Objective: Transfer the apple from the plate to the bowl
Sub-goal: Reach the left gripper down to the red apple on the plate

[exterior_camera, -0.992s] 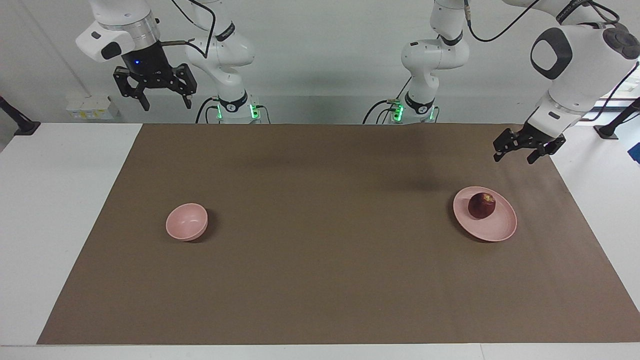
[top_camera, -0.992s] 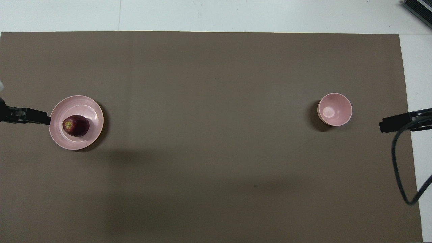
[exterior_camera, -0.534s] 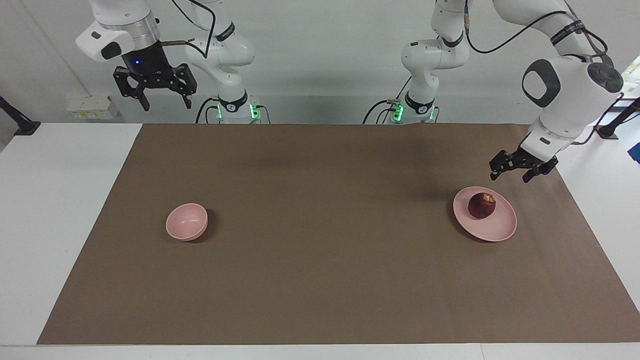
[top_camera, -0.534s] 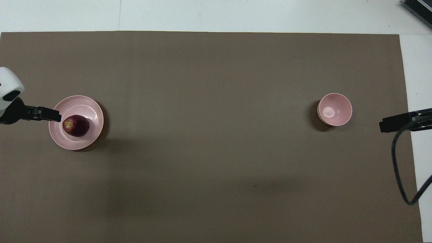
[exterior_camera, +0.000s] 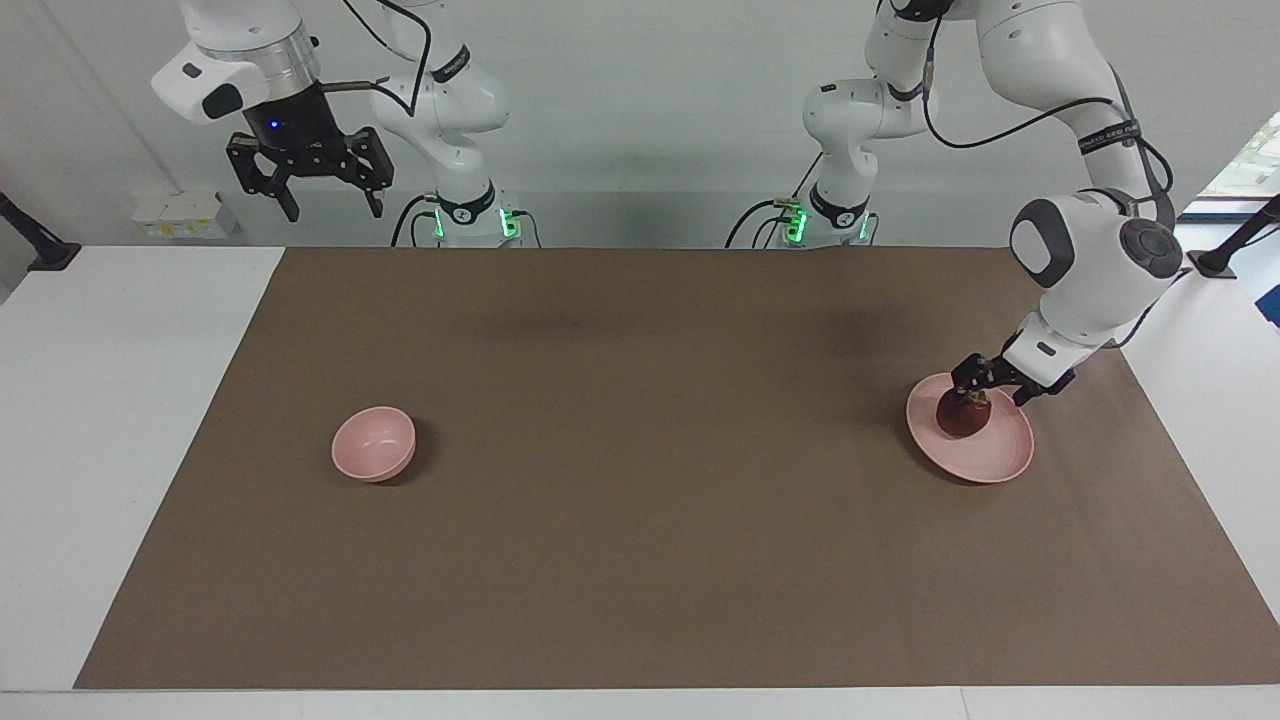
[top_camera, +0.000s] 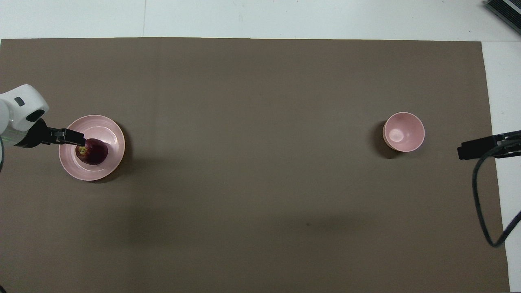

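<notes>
The dark red apple (exterior_camera: 962,420) lies on the pale pink plate (exterior_camera: 1000,455) toward the left arm's end of the table. My left gripper (exterior_camera: 988,396) is open and low over the plate, its fingers close to the apple's top, not yet around it. In the overhead view the left gripper (top_camera: 78,141) reaches the apple (top_camera: 95,153) on the plate (top_camera: 106,129). The small pink bowl (exterior_camera: 373,442) stands empty toward the right arm's end; it also shows in the overhead view (top_camera: 403,132). My right gripper (exterior_camera: 305,190) is open and waits high up, over the mat's end beyond the bowl.
A brown mat (exterior_camera: 640,560) covers the white table (exterior_camera: 110,400). A black cable (top_camera: 484,211) hangs from the right arm by the mat's edge, where the right gripper's tip (top_camera: 468,149) shows.
My left gripper has come down and moved over the plate until its fingers are close to the apple's top. The apple, plate, bowl and right arm have not moved.
</notes>
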Robot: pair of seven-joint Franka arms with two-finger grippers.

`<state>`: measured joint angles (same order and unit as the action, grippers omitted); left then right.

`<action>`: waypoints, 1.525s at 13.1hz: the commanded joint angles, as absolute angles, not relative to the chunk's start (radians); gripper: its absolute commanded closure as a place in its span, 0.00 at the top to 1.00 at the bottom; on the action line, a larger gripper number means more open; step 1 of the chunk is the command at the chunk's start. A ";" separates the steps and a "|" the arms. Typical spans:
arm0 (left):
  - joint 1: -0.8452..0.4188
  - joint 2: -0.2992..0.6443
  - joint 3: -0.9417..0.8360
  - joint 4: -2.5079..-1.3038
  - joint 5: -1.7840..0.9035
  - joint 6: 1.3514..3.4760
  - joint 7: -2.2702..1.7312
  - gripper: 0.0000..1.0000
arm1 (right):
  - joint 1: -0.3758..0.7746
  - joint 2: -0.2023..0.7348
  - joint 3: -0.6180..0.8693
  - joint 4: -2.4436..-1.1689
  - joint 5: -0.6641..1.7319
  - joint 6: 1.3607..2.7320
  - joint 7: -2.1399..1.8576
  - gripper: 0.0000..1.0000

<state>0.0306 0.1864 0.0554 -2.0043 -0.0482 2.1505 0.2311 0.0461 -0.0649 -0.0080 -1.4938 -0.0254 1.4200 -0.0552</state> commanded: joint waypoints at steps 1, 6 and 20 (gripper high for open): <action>0.032 0.173 0.054 -2.069 -0.035 2.224 0.241 1.00 | 0.034 -0.086 -0.002 -1.519 -0.020 1.434 -0.077 1.00; 0.031 0.204 0.054 -2.075 -0.035 2.250 0.239 1.00 | 0.034 -0.086 -0.003 -1.519 -0.020 1.434 -0.077 1.00; 0.021 0.216 0.054 -2.007 -0.043 2.223 0.206 0.00 | 0.040 -0.089 0.002 -1.517 -0.014 1.399 -0.083 1.00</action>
